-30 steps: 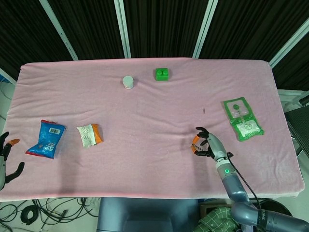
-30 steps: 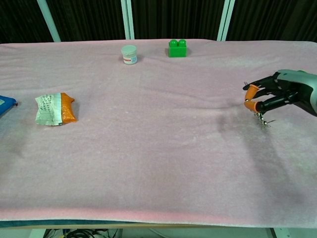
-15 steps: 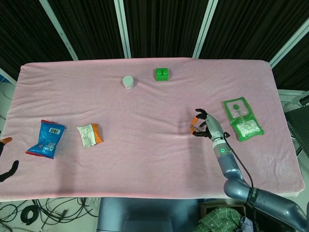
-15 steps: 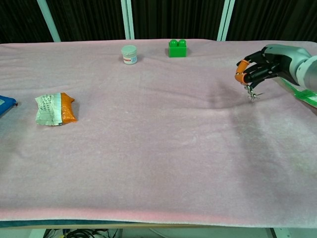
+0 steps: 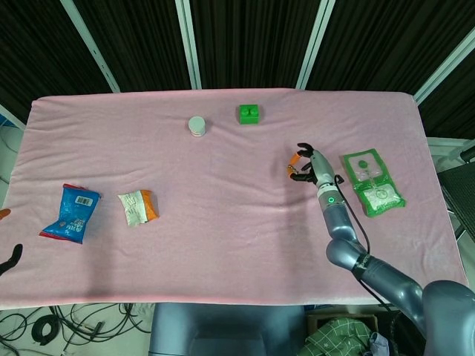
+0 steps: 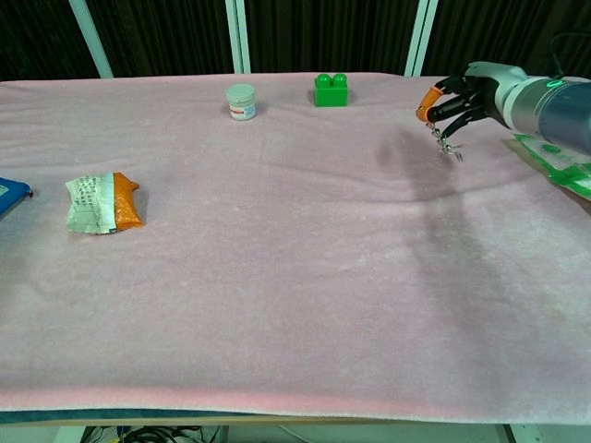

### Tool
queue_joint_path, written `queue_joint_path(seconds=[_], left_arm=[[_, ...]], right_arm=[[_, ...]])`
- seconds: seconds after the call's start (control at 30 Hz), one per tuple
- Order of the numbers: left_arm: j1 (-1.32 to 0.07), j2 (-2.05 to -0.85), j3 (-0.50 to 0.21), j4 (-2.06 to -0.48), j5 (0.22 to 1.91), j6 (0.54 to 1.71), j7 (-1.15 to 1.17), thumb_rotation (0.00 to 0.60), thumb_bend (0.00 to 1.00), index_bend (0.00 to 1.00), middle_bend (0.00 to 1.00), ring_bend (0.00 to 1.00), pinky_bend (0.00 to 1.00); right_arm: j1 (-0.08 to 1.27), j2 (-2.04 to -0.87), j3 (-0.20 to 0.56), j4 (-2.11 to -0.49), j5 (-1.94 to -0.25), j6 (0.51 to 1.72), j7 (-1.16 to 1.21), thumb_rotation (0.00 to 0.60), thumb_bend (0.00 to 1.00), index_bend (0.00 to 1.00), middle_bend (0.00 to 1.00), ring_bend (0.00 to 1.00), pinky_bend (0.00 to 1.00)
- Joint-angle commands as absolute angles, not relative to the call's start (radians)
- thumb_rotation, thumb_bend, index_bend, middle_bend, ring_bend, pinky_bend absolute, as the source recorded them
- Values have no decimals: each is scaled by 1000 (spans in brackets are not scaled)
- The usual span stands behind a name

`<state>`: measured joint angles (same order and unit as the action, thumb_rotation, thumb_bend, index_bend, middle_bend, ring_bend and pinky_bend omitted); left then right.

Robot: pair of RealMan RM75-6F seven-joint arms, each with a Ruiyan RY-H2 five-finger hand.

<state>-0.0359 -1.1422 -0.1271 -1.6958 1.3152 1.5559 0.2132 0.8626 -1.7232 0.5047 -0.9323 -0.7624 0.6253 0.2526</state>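
The right hand (image 6: 459, 96) has carried the small dangling metal trinket (image 6: 448, 146), pinched in its fingertips, over the pink-clothed counter (image 5: 223, 222) and away toward the green toy block (image 6: 331, 90), while the left hand (image 5: 6, 256) has nearly left view, its state unclear.

right hand (image 5: 308, 165): moved from the near middle of the pink cloth (image 5: 223, 222) up toward the far side; now just beside the green packet (image 5: 372, 182), level with its top; was below and left of it
small metal piece (image 6: 447, 146): went along, dangling from the pinching fingertips (image 6: 426, 104); still clear of the cloth
right arm (image 5: 349, 245): stretched further out over the table; more of it in head view
left hand (image 5: 7, 256): slid further off the left edge; only fingertips show in head view
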Motion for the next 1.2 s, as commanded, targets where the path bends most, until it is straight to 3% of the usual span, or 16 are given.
queue_joint_path(seconds=[0.03, 0.6, 1.2], left_arm=[[-37, -1144, -130, -1695, 1311, 1556, 217, 600, 298, 245, 43, 0, 0], [-41, -1154, -137, -1690, 1291, 1554, 238, 600, 298, 245, 43, 0, 0], [-40, -1160, -130, -1691, 1301, 1561, 254, 600, 298, 245, 43, 0, 0]], right_arm=[[908, -1785, 527, -818, -814, 583, 328, 600, 383, 611, 112, 153, 381], [957, -1913, 511, -473, -983, 509, 583, 600, 383, 611, 112, 151, 376], [942, -1957, 463, -338, -1095, 497, 772, 600, 384, 611, 112, 151, 374]])
